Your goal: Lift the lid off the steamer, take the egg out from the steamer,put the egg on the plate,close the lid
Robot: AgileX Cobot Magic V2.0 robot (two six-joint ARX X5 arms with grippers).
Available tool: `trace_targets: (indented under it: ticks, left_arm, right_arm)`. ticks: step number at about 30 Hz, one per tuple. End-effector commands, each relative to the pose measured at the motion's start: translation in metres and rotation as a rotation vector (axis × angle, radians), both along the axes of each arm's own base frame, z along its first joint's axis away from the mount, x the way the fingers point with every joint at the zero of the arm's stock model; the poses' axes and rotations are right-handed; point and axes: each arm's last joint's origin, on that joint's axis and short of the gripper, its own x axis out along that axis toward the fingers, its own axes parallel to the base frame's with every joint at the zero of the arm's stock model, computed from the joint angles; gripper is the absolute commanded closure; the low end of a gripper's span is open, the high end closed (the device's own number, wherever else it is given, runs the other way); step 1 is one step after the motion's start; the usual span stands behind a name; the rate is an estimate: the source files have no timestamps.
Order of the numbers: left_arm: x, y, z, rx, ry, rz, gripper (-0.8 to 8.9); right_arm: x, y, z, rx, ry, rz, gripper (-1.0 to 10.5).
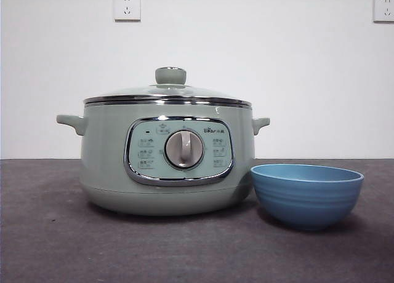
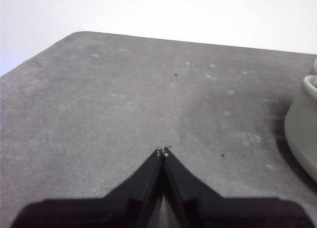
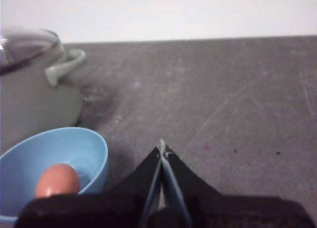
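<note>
The sage-green steamer stands mid-table with its glass lid seated on top, pale green knob up. Right beside it sits the small blue plate, a ribbed bowl. In the right wrist view a brown egg lies inside the plate, with the steamer behind. My right gripper is shut and empty over bare table beside the plate. My left gripper is shut and empty over bare table, with the steamer's edge off to one side. Neither arm shows in the front view.
The table is covered by a dark grey mat that ends at a white wall. Two wall sockets sit high on that wall.
</note>
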Motion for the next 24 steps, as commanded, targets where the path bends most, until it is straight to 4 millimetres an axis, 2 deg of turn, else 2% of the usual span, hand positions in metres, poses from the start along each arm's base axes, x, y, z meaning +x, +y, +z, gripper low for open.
trace_targets:
  ticks: [1, 24]
  left_arm:
    - [0.0006, 0.0006, -0.0041, -0.007, 0.005, 0.009, 8.17]
    - [0.0006, 0.0006, -0.0041, -0.007, 0.005, 0.009, 8.17]
  right_arm:
    - [0.0001, 0.0003, -0.0042, 0.016, 0.02, 0.001, 9.5]
    - [0.0001, 0.0002, -0.0041, 0.046, 0.025, -0.005, 9.5]
